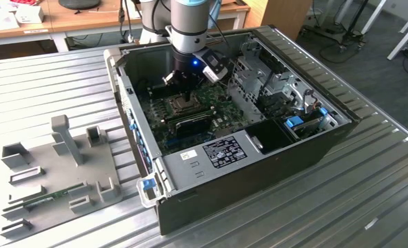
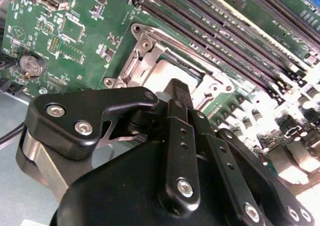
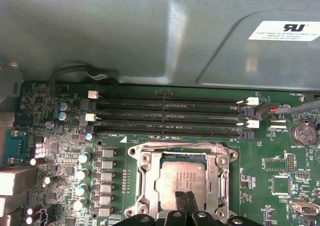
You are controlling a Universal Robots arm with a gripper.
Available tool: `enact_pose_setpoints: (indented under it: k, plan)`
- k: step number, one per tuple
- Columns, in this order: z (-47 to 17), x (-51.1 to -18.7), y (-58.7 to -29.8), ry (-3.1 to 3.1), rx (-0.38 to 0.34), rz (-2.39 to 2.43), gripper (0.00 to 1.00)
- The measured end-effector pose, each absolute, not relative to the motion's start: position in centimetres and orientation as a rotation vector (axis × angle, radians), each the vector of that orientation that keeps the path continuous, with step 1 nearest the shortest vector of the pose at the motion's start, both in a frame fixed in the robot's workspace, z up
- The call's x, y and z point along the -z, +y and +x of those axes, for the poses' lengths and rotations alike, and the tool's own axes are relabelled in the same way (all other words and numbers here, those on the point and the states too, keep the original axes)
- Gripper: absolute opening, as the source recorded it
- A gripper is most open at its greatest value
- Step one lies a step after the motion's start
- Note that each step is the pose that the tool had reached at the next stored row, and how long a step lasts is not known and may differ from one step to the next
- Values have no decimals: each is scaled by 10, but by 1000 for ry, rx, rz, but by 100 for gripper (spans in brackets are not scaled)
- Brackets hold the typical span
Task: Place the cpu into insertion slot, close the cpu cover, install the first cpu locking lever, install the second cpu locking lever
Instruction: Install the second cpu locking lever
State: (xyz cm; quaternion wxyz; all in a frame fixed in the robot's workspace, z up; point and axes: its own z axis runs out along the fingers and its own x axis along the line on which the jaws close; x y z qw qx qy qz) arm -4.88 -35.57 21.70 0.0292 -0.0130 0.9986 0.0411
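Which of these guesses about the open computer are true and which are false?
1. The flat grey square metal-topped chip lies in the silver-rimmed square socket on the green circuit board. True.
2. The robot's black claw hangs over the grey tray outside the computer. False: it is inside the black computer case, just over the chip.
3. A round silvery coin battery sits on the green board. True.
4. The computer case stands on a wooden floor. False: it stands on a ribbed grey metal table.
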Motion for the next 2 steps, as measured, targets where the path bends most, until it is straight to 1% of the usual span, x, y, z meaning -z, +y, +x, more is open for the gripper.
enact_pose_setpoints:
  k: [2]
  plan:
    - [-49, -217, -356, 3080, -127, -40, 10]
